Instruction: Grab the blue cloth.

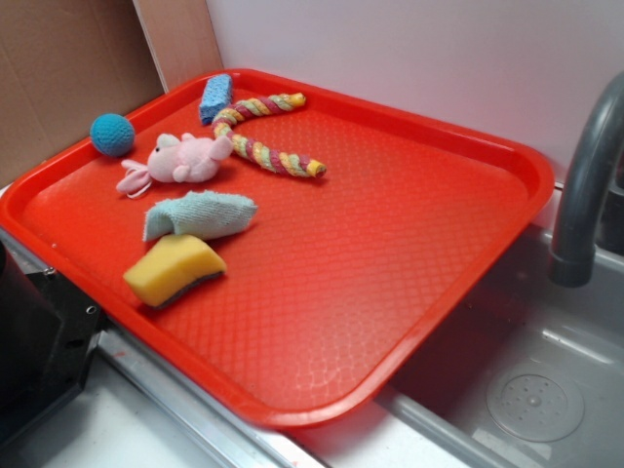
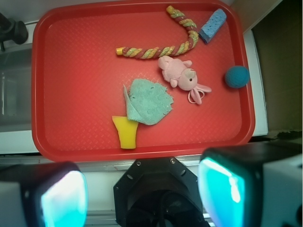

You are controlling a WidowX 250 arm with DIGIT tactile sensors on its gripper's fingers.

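the gripper [image 2: 142,194] is hanging high above the red plastic tray [image 2: 71,71], fingers spread wide, lining up over the rumpled teal-blue terry cloth [image 2: 147,101] overlapping the yellow sponge [image 2: 127,133].

The exterior view looks down at a slant from beside the sink [image 1: 546,390], facing across the red tray [image 1: 390,292] toward the back wall [image 1: 409,49], fairly near. The wrist view looks straight down from high above, its two fingers [image 2: 222,189] blurred along the bottom edge. Both views share the whole tray [image 2: 71,94] and the toys lying on it.
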